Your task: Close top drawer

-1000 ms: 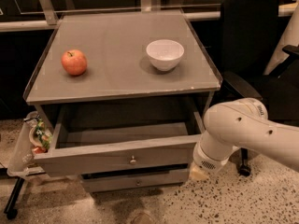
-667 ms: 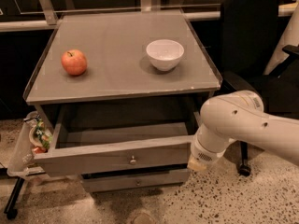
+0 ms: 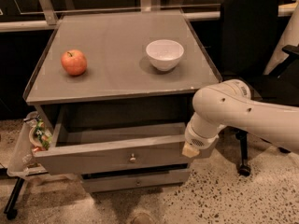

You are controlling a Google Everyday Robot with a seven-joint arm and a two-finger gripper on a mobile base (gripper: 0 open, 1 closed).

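The top drawer (image 3: 93, 158) of the grey cabinet is pulled out, showing its grey box interior (image 3: 117, 133) and a small round knob (image 3: 133, 158) at the centre of its front panel. My gripper (image 3: 190, 149) is at the end of the white arm (image 3: 233, 113), which reaches in from the right. It sits against the right end of the drawer's front panel. Its fingers are visible past the wrist.
A red apple (image 3: 74, 62) and a white bowl (image 3: 164, 54) sit on the cabinet top (image 3: 117, 73). A lower drawer (image 3: 135, 181) is slightly out beneath. A bag of litter (image 3: 37, 136) hangs at the cabinet's left. A black office chair (image 3: 252, 41) stands at the right.
The arm has swung left, bringing the gripper end against the right end of the drawer front. The drawer stands about as far out as before.
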